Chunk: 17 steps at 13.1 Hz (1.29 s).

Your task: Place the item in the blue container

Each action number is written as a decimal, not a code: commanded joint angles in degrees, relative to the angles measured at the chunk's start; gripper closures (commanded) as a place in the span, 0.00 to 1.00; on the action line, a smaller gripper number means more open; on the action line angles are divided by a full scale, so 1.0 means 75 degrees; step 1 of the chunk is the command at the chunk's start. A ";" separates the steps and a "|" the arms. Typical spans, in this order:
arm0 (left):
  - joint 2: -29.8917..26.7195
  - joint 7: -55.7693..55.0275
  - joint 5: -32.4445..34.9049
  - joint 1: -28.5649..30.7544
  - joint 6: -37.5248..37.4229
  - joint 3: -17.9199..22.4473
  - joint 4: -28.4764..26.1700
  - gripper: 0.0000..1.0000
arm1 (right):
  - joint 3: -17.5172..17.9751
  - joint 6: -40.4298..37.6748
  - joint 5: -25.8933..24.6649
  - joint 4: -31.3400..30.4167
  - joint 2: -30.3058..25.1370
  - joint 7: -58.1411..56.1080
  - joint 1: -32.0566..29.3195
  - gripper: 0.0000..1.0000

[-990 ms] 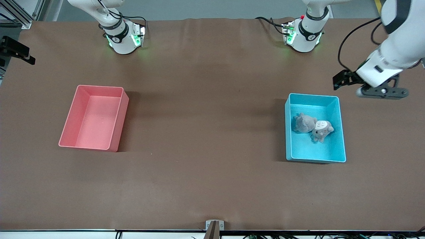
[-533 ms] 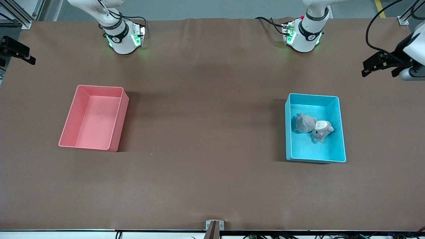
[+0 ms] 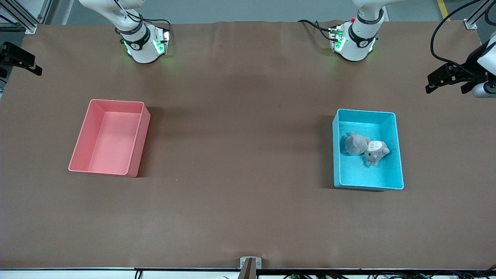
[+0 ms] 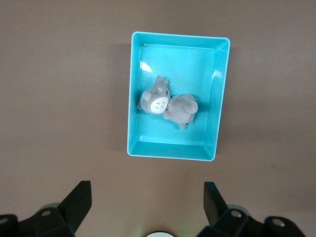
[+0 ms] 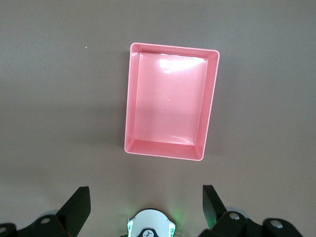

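The blue container (image 3: 366, 112) stands at the left arm's end of the table. Two small grey plush toys lie side by side in it, one all grey (image 3: 354, 143) and one with a white belly (image 3: 376, 150). Looking down from the left wrist, the container (image 4: 180, 36) and both toys (image 4: 157, 97) lie well below. My left gripper (image 4: 146, 190) hangs high above the table, open and empty, apart from the container. My right gripper (image 5: 143, 193) is also open and empty, high over the table near the pink bin.
An empty pink bin (image 3: 83, 133) sits at the right arm's end of the table and also shows in the right wrist view (image 5: 168, 150). Both arm bases (image 3: 143, 42) stand along the table's edge farthest from the front camera. Brown table surface lies between the bins.
My left arm has pulled up and away from the blue container toward the edge of the front view. The toys and both bins have not moved.
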 commanded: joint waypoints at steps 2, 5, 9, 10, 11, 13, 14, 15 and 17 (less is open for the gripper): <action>0.0215 0.0033 0.0029 0.0071 0.0042 -0.0031 0.0229 0.00 | 0.0010 0.0090 0.0069 -0.0171 -0.0179 0.0094 0.0018 0.00; 0.0308 0.0045 0.0029 0.0059 0.0090 -0.0008 0.0241 0.00 | 0.0010 0.0149 -0.0001 -0.0171 -0.0179 0.0070 0.0006 0.00; 0.0438 0.0033 0.0029 -0.0174 0.0078 0.0121 0.0440 0.00 | 0.0010 0.0184 -0.0013 -0.0182 -0.0179 0.0070 0.0006 0.00; 0.0426 0.0033 0.0052 -0.0431 0.0078 0.0400 0.0440 0.00 | 0.0010 0.0196 -0.0025 -0.0182 -0.0179 0.0070 0.0006 0.00; 0.0426 0.0033 0.0064 -0.0828 0.0078 0.0785 0.0440 0.00 | 0.0010 0.0208 -0.0036 -0.0182 -0.0179 0.0059 0.0006 0.00; 0.0426 0.0033 0.0064 -0.1287 0.0078 0.1221 0.0440 0.00 | 0.0010 0.0219 -0.0036 -0.0194 -0.0179 0.0047 0.0006 0.00; 0.0426 0.0033 0.0064 -0.1451 0.0078 0.1362 0.0440 0.00 | 0.0010 0.0219 -0.0036 -0.0183 -0.0168 0.0012 0.0006 0.00; 0.0426 0.0033 0.0064 -0.1580 0.0078 0.1479 0.0440 0.00 | 0.0010 0.0219 -0.0036 -0.0182 -0.0168 -0.0012 -0.0006 0.00; 0.0426 0.0033 0.0064 -0.1687 0.0078 0.1586 0.0440 0.00 | 0.0010 0.0196 -0.0036 -0.0182 -0.0167 -0.0023 0.0006 0.00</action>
